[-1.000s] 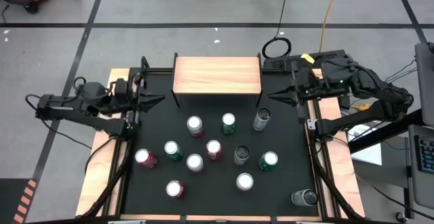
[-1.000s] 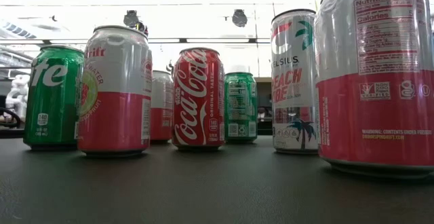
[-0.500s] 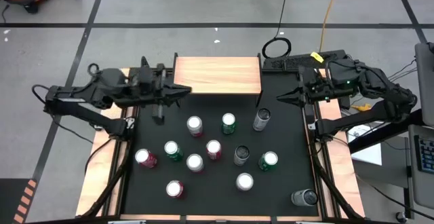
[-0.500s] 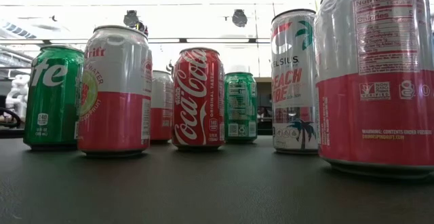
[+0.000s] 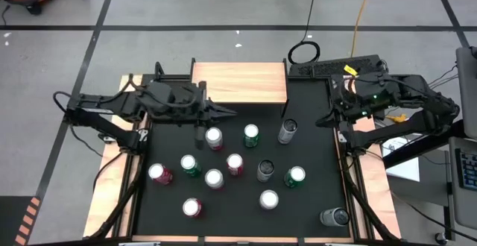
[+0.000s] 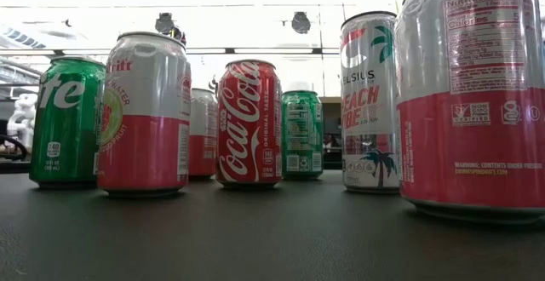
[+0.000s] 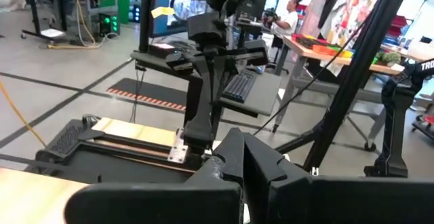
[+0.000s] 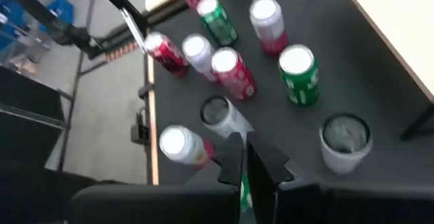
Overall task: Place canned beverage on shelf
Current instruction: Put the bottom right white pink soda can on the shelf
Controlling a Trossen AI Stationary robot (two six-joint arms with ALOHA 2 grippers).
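Cans (image 5: pixel 235 164) stand scattered across the black counter (image 5: pixel 313 201), none yet on the shelf (image 5: pixel 238 82), which sits bare at the far edge. Left tool (image 5: pixel 229 112), fingers together and holding nothing, reaches over the counter just near of the shelf, close to a red can (image 5: pixel 214 137). Right tool (image 5: pixel 322 121), also pinched together and empty, waits at the right edge. Judging by this, every placement remains to be done.
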